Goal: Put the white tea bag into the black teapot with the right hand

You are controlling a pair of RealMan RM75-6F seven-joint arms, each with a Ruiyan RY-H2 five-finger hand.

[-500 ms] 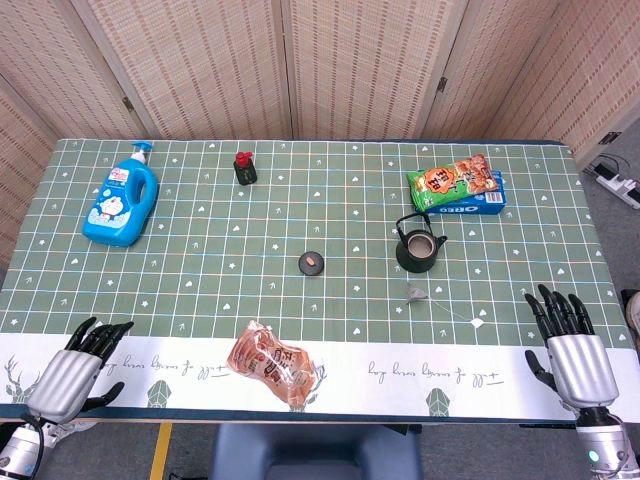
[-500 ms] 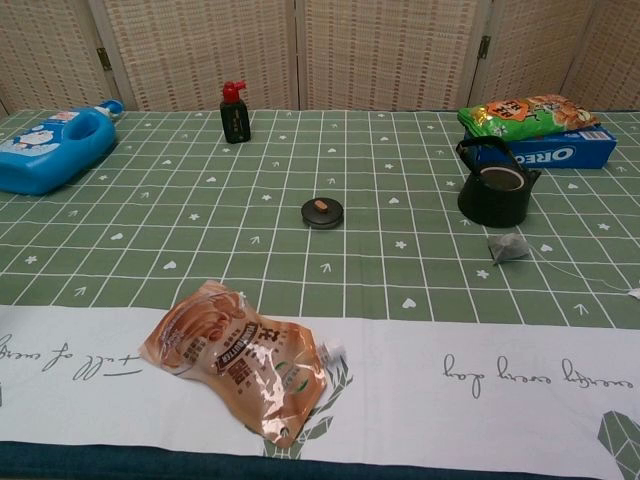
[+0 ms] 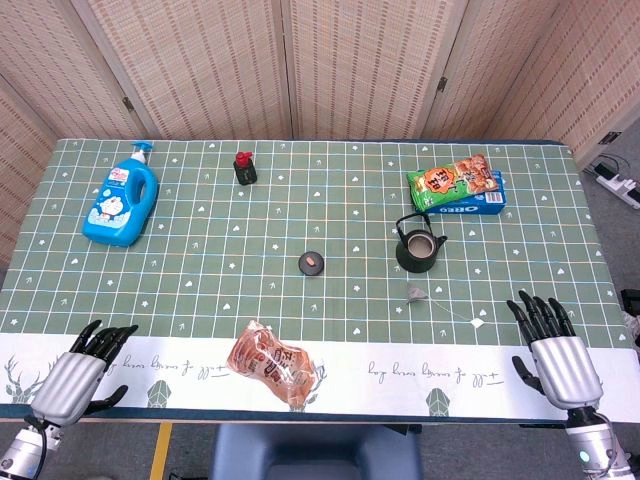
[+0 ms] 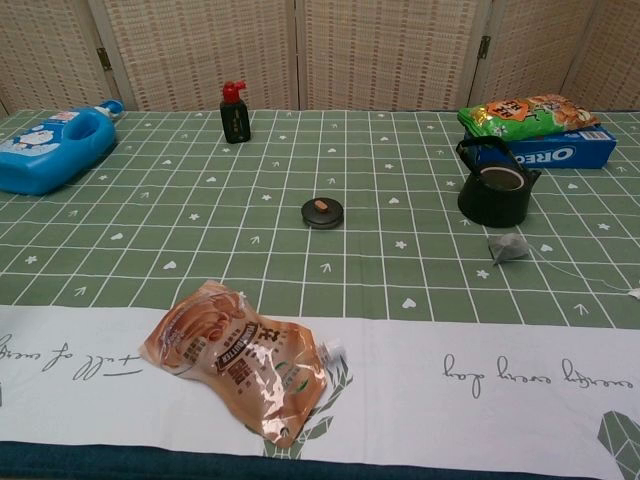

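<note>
On green cloth: one teapot (image 3: 419, 247), one tea bag (image 3: 416, 293); right robot hand (image 3: 555, 355) empty, fingers spread.

You see a green tablecloth (image 3: 300, 210) ruled in a pale grid and dotted with small white hearts, stars and arrows, with a white front band (image 4: 430, 370) carrying dark script and green deer motifs. The glossy black teapot (image 3: 419, 247) sits near the pale grey-white tea bag (image 3: 416, 293). The round black lid (image 3: 311, 263) shows an orange-pink knob. The blue detergent bottle (image 3: 121, 203) carries a white and blue cartoon label. The small black bottle (image 3: 245, 168) has a red cap. A green and orange snack bag (image 3: 451, 178) lies on a blue Oreo box (image 3: 480, 201) lettered in white. The clear brown-orange pouch (image 3: 272, 364) bears dark printing. Your hands, the right hand (image 3: 558, 361) and the left hand (image 3: 76, 377), are silver with black fingers.
</note>
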